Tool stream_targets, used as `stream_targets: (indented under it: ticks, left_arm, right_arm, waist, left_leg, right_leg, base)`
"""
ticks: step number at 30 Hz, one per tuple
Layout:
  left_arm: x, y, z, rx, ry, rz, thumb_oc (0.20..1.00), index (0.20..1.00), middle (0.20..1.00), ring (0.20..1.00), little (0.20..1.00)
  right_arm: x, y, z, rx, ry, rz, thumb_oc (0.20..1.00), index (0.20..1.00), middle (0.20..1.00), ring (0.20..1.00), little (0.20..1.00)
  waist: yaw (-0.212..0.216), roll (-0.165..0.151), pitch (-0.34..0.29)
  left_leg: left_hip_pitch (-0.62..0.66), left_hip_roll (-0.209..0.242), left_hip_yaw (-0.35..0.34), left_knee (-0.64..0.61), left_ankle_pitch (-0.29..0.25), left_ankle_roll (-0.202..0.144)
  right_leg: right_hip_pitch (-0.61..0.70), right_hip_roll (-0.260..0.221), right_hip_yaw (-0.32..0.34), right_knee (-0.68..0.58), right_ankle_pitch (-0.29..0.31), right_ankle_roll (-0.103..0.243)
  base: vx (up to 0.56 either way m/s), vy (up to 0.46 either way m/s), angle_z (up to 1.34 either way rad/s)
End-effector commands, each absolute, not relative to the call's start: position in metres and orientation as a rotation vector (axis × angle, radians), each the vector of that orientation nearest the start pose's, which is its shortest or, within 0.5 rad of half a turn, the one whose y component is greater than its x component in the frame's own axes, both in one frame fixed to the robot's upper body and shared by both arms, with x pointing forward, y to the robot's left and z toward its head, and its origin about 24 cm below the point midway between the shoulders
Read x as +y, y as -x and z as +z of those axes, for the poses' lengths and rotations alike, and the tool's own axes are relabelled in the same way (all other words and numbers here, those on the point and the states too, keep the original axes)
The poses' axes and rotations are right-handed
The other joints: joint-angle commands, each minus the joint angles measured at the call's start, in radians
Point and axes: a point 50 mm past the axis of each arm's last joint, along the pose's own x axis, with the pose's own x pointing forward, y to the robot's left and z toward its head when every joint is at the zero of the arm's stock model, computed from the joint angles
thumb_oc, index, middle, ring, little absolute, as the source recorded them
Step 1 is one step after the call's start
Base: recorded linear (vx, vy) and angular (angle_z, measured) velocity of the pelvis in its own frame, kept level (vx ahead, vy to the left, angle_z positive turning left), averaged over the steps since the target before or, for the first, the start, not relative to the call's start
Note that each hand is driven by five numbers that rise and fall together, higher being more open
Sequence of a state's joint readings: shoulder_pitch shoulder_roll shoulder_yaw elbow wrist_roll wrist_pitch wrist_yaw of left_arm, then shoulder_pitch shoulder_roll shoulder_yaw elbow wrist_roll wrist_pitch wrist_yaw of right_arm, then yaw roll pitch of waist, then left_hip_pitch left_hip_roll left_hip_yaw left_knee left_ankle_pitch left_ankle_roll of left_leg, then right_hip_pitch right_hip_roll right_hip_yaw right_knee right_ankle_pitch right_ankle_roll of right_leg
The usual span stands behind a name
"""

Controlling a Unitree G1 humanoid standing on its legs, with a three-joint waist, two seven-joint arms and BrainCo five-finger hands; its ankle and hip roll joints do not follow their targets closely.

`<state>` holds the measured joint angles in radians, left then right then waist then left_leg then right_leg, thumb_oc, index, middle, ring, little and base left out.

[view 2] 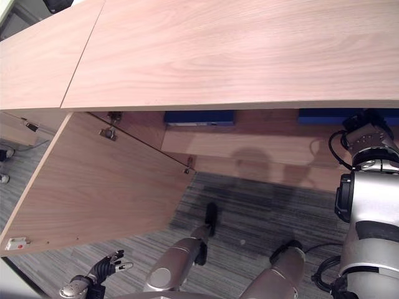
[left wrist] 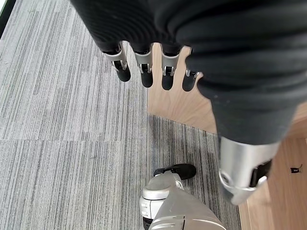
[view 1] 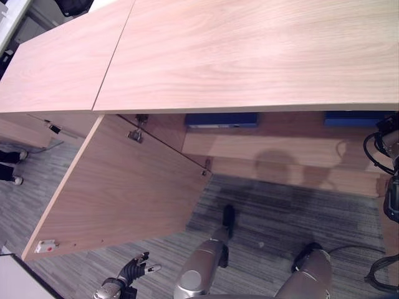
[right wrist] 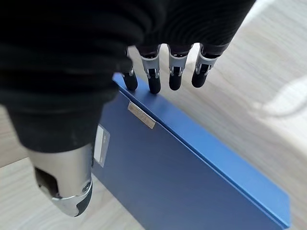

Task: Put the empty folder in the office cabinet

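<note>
A blue folder [right wrist: 192, 172] lies flat on the light wooden shelf [right wrist: 268, 72] inside the cabinet. My right hand [right wrist: 154, 72] hovers over it, open, with straight fingers whose dark tips sit at the folder's long edge and the thumb held apart. From the head, this folder [view 2: 327, 116] shows as a blue strip under the cabinet top [view 1: 249, 56], next to my right wrist. My left hand [view 1: 134, 269] hangs low over the carpet, open and holding nothing, in front of the open cabinet door [view 1: 118, 187].
A second blue folder [view 1: 221, 119] lies further left on the same shelf level. The open door swings out to the left over grey striped carpet [view 1: 280, 212]. A lower shelf board [view 1: 274, 149] shows below the folders. A person's shoes [view 1: 11, 156] stand at far left.
</note>
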<state>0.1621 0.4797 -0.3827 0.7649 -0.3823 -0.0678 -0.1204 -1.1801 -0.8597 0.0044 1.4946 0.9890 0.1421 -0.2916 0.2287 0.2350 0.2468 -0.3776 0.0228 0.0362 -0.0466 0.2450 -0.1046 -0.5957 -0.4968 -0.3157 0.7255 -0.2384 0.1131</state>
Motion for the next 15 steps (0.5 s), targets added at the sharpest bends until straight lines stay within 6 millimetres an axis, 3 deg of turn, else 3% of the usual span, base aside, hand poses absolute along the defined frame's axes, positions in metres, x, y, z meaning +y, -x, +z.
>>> stream_targets:
  ticks: [1, 5, 7, 9, 12, 13, 15]
  left_arm:
    - [0.269, -0.117, -0.12, 0.949, -0.22, -0.066, 1.0, 1.0, 1.0, 1.0, 1.0]
    - [0.269, -0.117, -0.12, 0.952, -0.225, -0.071, 1.0, 1.0, 1.0, 1.0, 1.0]
    - [0.269, -0.118, -0.12, 0.948, -0.224, -0.069, 1.0, 1.0, 1.0, 1.0, 1.0]
    - [0.268, -0.118, -0.12, 0.948, -0.222, -0.072, 1.0, 1.0, 1.0, 1.0, 1.0]
    - [0.266, -0.121, -0.12, 0.941, -0.219, -0.072, 1.0, 1.0, 1.0, 1.0, 1.0]
    - [0.267, -0.121, -0.12, 0.942, -0.222, -0.072, 1.0, 1.0, 1.0, 1.0, 1.0]
    - [0.265, -0.122, -0.121, 0.94, -0.21, -0.067, 1.0, 1.0, 1.0, 1.0, 1.0]
  right_arm:
    - [-0.412, -0.332, 0.258, -0.113, -0.463, -0.813, 1.0, 1.0, 1.0, 1.0, 1.0]
    - [-0.417, -0.329, 0.242, -0.062, -0.461, -0.834, 1.0, 1.0, 1.0, 1.0, 1.0]
    - [-0.423, -0.322, 0.22, -0.009, -0.479, -0.863, 1.0, 1.0, 1.0, 1.0, 1.0]
    - [-0.424, -0.32, 0.214, 0.0, -0.486, -0.869, 1.0, 1.0, 1.0, 1.0, 1.0]
    - [-0.428, -0.312, 0.181, 0.073, -0.513, -0.907, 1.0, 1.0, 1.0, 1.0, 1.0]
    - [-0.428, -0.311, 0.18, 0.074, -0.514, -0.908, 1.0, 1.0, 1.0, 1.0, 1.0]
    - [-0.43, -0.302, 0.154, 0.131, -0.544, -0.936, 1.0, 1.0, 1.0, 1.0, 1.0]
  waist:
    - [0.038, -0.023, 0.023]
    - [0.043, -0.02, 0.02]
    - [0.048, -0.013, 0.017]
    - [0.049, -0.013, 0.016]
    - [0.046, -0.008, 0.015]
    - [0.047, -0.009, 0.015]
    - [0.044, -0.008, 0.012]
  left_leg:
    - [0.108, 0.039, -0.154, 0.014, -0.222, -0.048]
    - [0.111, 0.038, -0.158, 0.014, -0.222, -0.047]
    - [0.114, 0.035, -0.163, 0.016, -0.224, -0.047]
    - [0.116, 0.035, -0.165, 0.018, -0.225, -0.046]
    - [0.121, 0.033, -0.167, 0.02, -0.228, -0.044]
    - [0.122, 0.034, -0.168, 0.02, -0.228, -0.044]
    - [0.127, 0.034, -0.169, 0.022, -0.23, -0.044]
  right_leg:
    - [0.081, 0.015, 0.06, -0.109, 0.057, 0.12]
    - [0.087, 0.014, 0.057, -0.109, 0.057, 0.121]
    - [0.097, 0.012, 0.053, -0.112, 0.058, 0.123]
    - [0.101, 0.012, 0.052, -0.113, 0.058, 0.124]
    - [0.115, 0.011, 0.044, -0.119, 0.059, 0.125]
    - [0.116, 0.011, 0.044, -0.12, 0.059, 0.125]
    - [0.13, 0.013, 0.037, -0.126, 0.06, 0.125]
  base:
    - [0.0, 0.0, 0.0]
    - [0.0, 0.0, 0.0]
    - [-0.01, 0.01, 0.02]
    - [0.0, 0.0, 0.0]
    - [-0.01, 0.012, 0.05]
    - [-0.01, 0.028, 0.14]
    - [-0.01, 0.02, 0.08]
